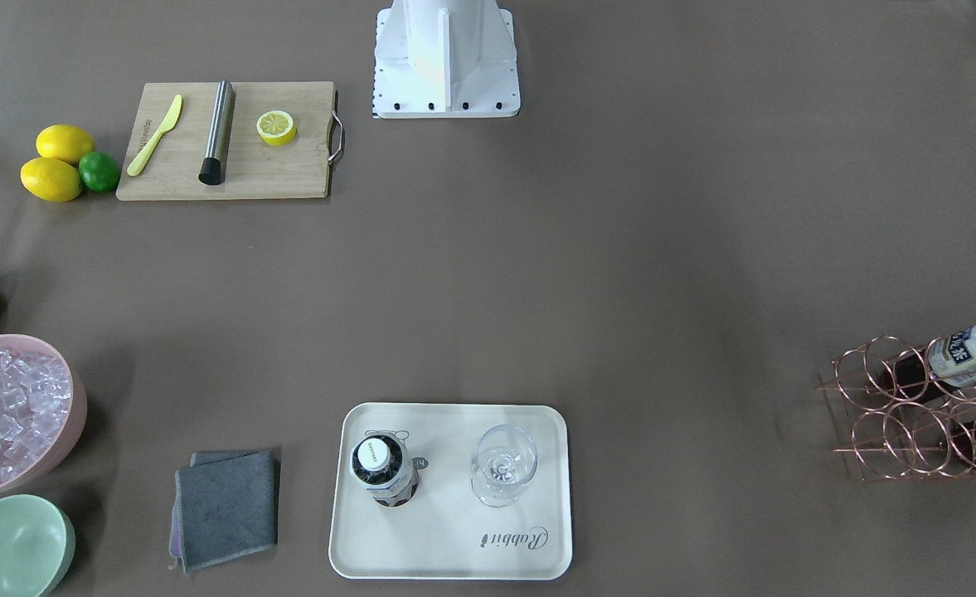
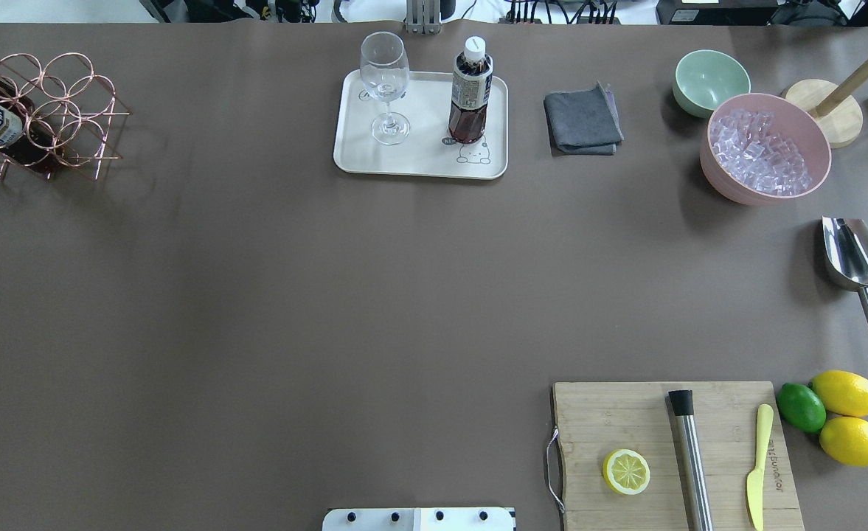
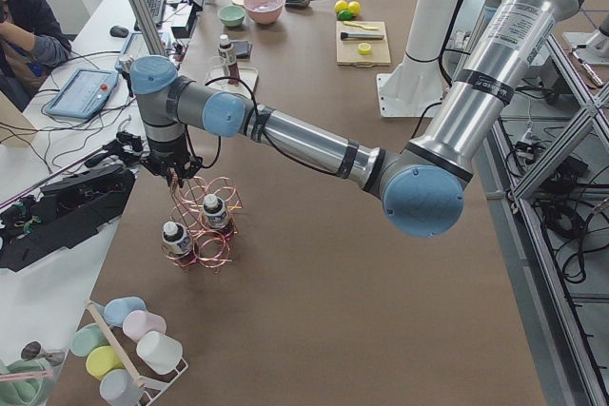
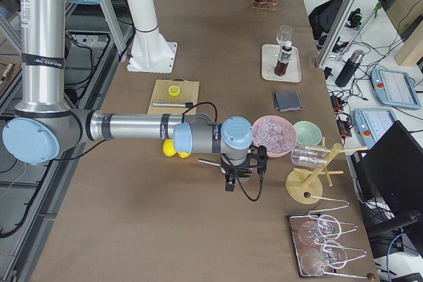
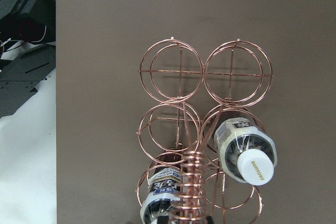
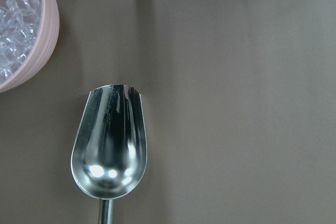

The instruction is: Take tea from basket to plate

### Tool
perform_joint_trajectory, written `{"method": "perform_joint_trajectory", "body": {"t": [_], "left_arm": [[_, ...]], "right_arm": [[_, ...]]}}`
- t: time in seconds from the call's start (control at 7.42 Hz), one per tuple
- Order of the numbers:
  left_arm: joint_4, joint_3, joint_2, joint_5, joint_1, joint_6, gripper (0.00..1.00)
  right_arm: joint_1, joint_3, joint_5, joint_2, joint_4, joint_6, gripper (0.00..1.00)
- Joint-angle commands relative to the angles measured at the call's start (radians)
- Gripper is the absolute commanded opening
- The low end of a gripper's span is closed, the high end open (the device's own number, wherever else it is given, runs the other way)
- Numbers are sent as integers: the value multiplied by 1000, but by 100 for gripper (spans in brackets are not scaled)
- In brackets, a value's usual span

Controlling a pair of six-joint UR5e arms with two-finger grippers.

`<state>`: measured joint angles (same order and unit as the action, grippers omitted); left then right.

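One tea stands upright on the plate beside the glass; two more lean in the basket, caps up for an easy grab. The left gripper hangs over the basket, the right gripper over the scoop; the right is parted, but whether the left is parted or closed, I cannot tell

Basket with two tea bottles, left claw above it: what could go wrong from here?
1. The coiled handle of the basket stands between the white-capped bottle and the second bottle, right at the left claw; as it moves, the claw may catch the wire.
2. The white-capped bottle leans in its ring; pulled out askew, it may drag the basket.
3. On the plate a wine glass stands beside the bottle already there; a new bottle could knock it.
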<state>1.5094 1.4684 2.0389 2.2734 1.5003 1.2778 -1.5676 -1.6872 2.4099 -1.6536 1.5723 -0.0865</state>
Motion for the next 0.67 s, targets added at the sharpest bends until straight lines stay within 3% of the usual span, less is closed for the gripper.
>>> {"method": "perform_joint_trajectory", "body": {"t": [0.0,0.27,0.4,0.54], "left_arm": [[2,1,-2,1,0,0,0],[2,16,-17,1,0,0,0],[0,17,-19,1,0,-3,43],[-1,32,-32,6,0,-3,98]], "right_arm": [[0,0,-5,-3,2,-85,100],[0,1,-5,-3,0,-113,100],[0,1,-5,-3,0,-113,100],[0,1,-5,-3,0,-113,100]]}}
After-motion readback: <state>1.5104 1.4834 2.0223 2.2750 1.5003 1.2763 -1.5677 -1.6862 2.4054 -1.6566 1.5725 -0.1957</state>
